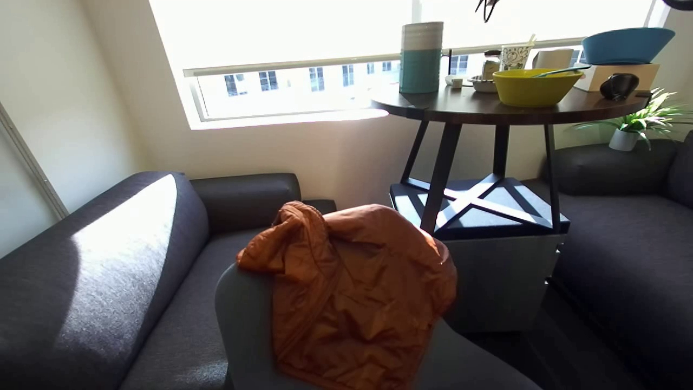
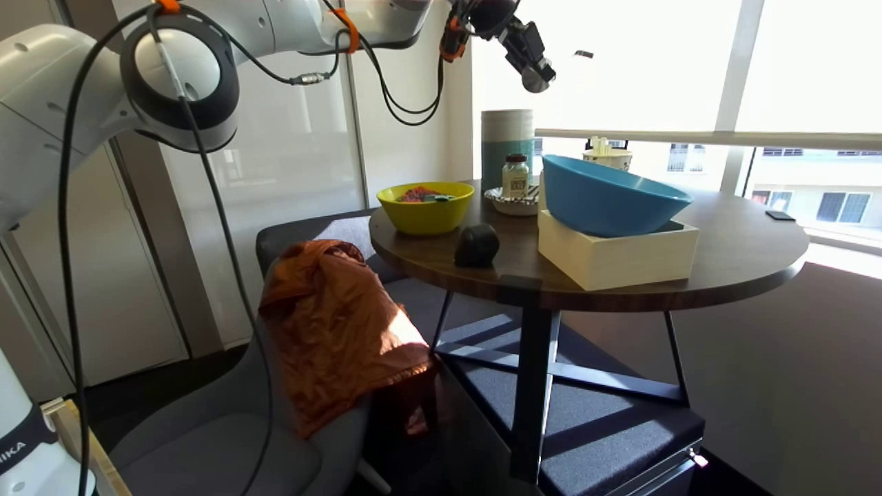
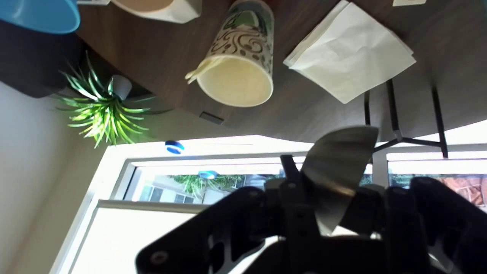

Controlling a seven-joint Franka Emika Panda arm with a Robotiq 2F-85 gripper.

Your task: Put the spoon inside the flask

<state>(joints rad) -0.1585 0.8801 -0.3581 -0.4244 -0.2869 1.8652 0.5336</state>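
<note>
The flask (image 1: 421,59) is a tall cylinder, teal below and pale grey above, standing upright on the round table. It also shows in an exterior view (image 2: 508,148); it is out of the wrist view. My gripper (image 2: 541,67) is up in the air, above and slightly right of the flask there, and apart from it. The gripper (image 3: 323,186) is shut on a round grey metal piece (image 3: 338,160), which also shows below the fingers (image 2: 535,81). A pale blue utensil (image 1: 560,71), possibly the spoon, leans in the yellow bowl (image 1: 533,91); its head is hidden.
A jar (image 2: 515,176), a shallow dish (image 2: 513,205) and a black object (image 2: 477,246) stand on the table (image 2: 730,227). A blue bowl (image 2: 606,196) sits tilted in a cream box (image 2: 613,258). A patterned cup (image 3: 243,42) lies near white napkins (image 3: 350,53).
</note>
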